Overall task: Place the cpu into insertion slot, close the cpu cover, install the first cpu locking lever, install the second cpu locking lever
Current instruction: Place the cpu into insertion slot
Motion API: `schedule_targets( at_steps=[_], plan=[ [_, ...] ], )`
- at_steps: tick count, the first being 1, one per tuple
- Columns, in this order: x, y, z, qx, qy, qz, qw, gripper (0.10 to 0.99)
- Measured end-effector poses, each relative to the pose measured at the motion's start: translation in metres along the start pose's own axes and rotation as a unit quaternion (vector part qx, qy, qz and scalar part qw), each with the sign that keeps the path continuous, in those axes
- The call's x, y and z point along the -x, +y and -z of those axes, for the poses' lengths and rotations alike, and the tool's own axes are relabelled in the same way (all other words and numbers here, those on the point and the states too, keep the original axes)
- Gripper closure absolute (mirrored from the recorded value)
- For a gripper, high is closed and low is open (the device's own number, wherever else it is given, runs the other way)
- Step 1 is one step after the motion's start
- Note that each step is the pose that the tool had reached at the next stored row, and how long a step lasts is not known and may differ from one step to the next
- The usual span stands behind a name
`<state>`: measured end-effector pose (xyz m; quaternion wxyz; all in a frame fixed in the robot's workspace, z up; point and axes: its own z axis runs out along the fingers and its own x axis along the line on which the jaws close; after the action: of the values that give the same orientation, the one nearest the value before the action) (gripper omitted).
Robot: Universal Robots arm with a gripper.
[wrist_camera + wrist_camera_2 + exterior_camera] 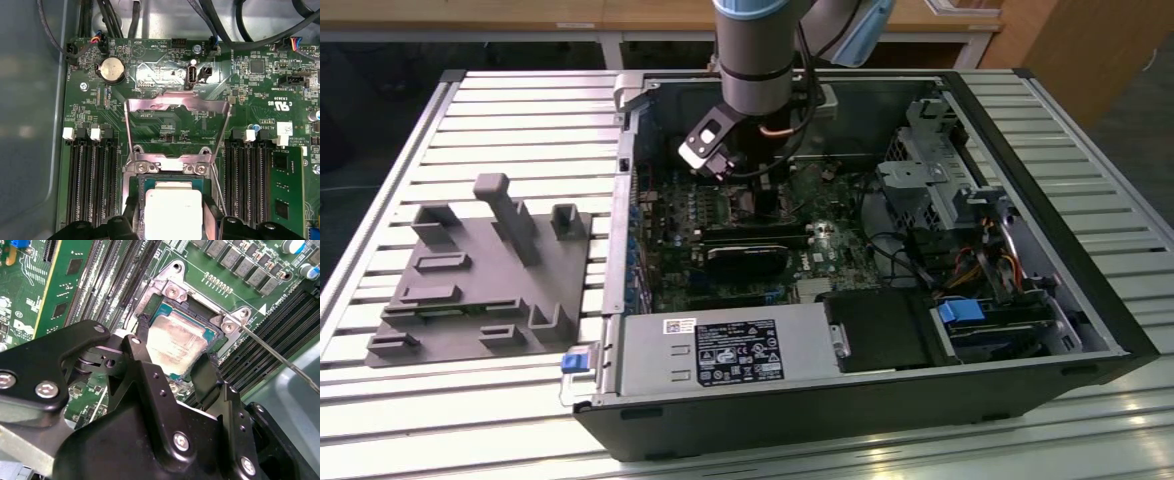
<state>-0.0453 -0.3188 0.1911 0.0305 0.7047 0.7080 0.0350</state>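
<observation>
A robotics lab; an opened computer case (pixel 854 425) lies on a slatted metal surface (pixel 494 110) under a robot arm (pixel 754 50); wooden benches (pixel 520 12) along the frame's top.

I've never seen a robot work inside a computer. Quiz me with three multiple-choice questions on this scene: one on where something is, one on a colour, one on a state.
1. Where is the cpu? A on the floor; B in the insertion slot, between the open gripper fingers; C in a person's hand.
2. What colour is the circuit board? A green; B red; C white.
3. How is the cpu cover? A flat over the chip; B taken off; C swung up open.
Answers: B, the open fingers stand around the chip in the second wrist view; A, green shows in both wrist views; C, its frame stands raised in the first wrist view.
</observation>
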Motion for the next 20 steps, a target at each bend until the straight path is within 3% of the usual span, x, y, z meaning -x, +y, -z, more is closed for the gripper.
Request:
schedule_targets(
  at_steps=[7, 13, 18, 20],
  plan=[
    [-0.0013, 0.0000, 0.0001, 0.0000, 0.0000, 0.000, 1.0000, 0.475],
    [-0.0014, 0.0008, 0.0082, -0.0008, 0.0001, 0.000, 1.0000, 0.475],
    [-0.0012, 0.0032, 0.0161, -0.0104, 0.0000, 0.000, 0.9999, 0.490],
    [0.0000, 0.0038, 0.0173, -0.0139, 0.0001, 0.000, 0.9999, 0.616]
  ],
)
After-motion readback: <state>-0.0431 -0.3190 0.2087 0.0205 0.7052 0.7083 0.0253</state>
